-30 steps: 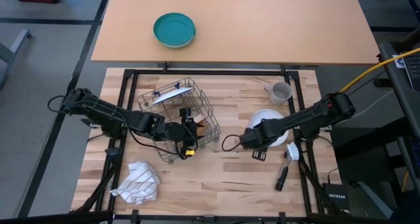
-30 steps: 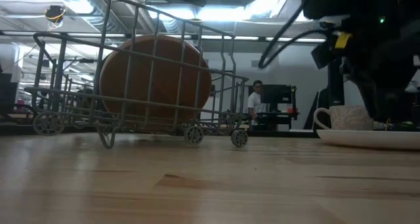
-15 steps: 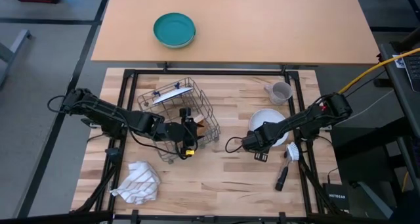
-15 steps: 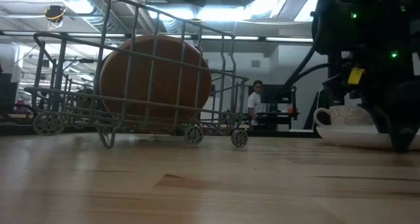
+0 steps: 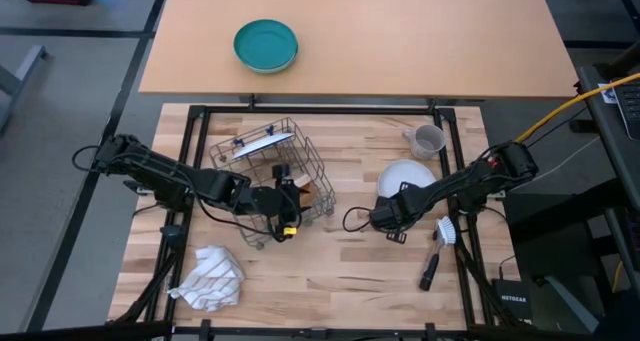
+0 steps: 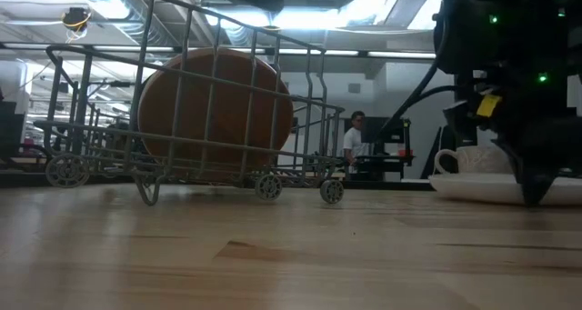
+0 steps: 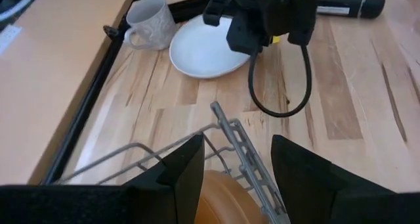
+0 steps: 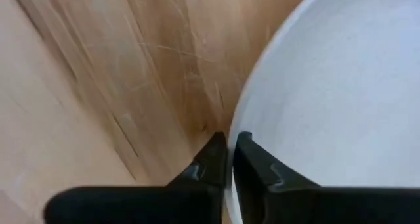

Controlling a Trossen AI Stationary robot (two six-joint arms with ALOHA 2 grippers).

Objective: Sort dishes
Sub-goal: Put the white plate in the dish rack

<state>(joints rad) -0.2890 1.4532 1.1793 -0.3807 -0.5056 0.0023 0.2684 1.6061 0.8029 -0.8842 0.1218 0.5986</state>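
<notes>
The white plate (image 5: 412,178) lies flat on the table's right half, with the grey mug (image 5: 428,141) standing just beyond it. My right gripper (image 8: 230,152) points down at the plate's near-left rim and is shut on it. A wire rack (image 5: 270,171) stands left of centre. The orange-brown bowl (image 6: 214,110) stands on edge inside it, and a plate (image 5: 262,141) leans at its far end. My left gripper (image 7: 236,158) hovers open above the rack's right end, over the bowl (image 7: 220,198), touching nothing. My right gripper pinches the white plate's rim (image 8: 240,122) between its two fingers, one fingertip (image 8: 256,163) over the plate's inside and the other (image 8: 211,159) outside it above the wood. The fingers come from above, pointing down. The plate (image 6: 491,185) still lies on the table.
A dish brush (image 5: 440,246) lies near the right edge, close to the plate. A white striped cloth (image 5: 212,279) is bunched at the near left. The teal-green bowl (image 5: 266,45) sits on the far tan table. Bare wood stretches between rack and plate.
My right gripper has come down onto the white plate's near-left rim and shut on it. The plate has shifted slightly toward the far side. My left gripper has kept still above the rack.
</notes>
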